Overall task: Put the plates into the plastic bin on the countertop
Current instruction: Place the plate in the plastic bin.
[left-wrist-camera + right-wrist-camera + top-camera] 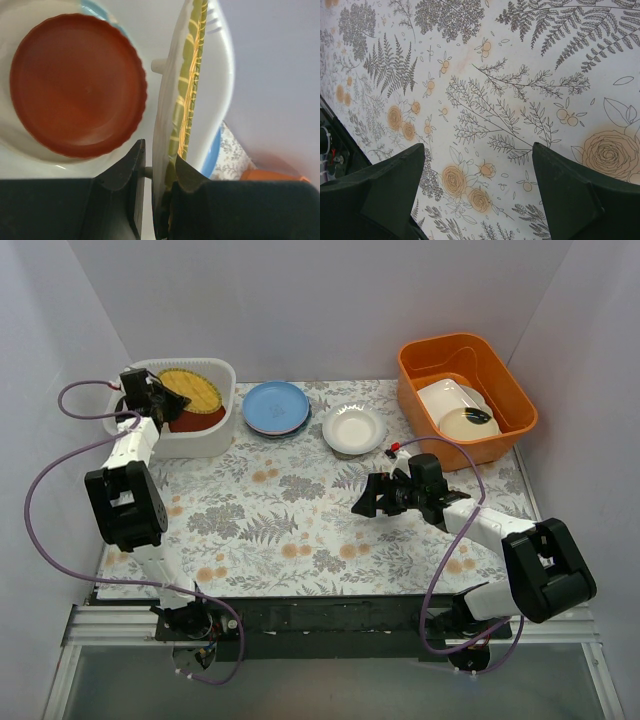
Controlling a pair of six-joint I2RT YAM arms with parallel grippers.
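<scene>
Right end effector (477,150) wide over countertop (495,75), left end effector (159,162) reaching into plastic bin (215,435), pinching tilted yellow plate (192,75)

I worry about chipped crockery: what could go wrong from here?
1. The left pincer grips the yellow round plate only by its rim, nearly on edge over the translucent white plastic bin. So thin a hold might slip.
2. If let go at this tilt, it could strike the red round plate lying flat in the bin. It could also end up propped against the bin's side, leaving less room for the blue round plate on the floral countertop.
</scene>
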